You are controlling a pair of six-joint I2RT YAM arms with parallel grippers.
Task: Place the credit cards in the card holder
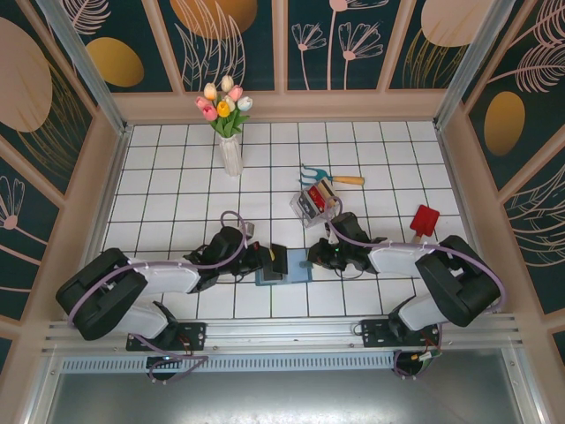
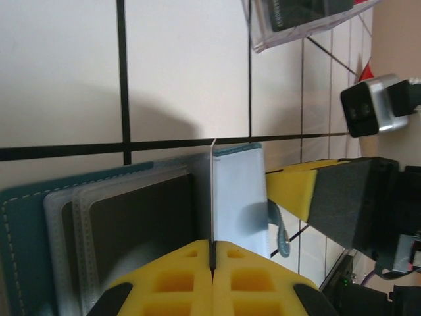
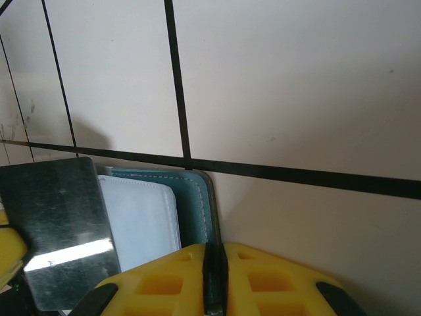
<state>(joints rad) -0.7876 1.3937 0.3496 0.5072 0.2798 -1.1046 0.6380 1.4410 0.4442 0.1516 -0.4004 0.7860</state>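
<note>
The teal card holder (image 1: 296,274) lies open on the tiles between the two arms. My left gripper (image 1: 274,260) is shut on a dark grey credit card (image 1: 279,262) that stands on edge over the open holder. In the left wrist view the card (image 2: 212,191) is edge-on between the yellow jaws of the left gripper (image 2: 212,245), with the holder's clear sleeves (image 2: 125,224) to its left and a pale blue pocket (image 2: 240,197) to its right. My right gripper (image 3: 214,249) is shut on the holder's teal right cover (image 3: 197,204). The grey card (image 3: 59,224) shows at the left there.
A clear tray (image 1: 315,201) with red and yellow contents stands just beyond the holder. A small rake (image 1: 331,177) lies behind it. A red flat object (image 1: 425,219) lies at the right. A white vase of tulips (image 1: 229,150) stands at the back left.
</note>
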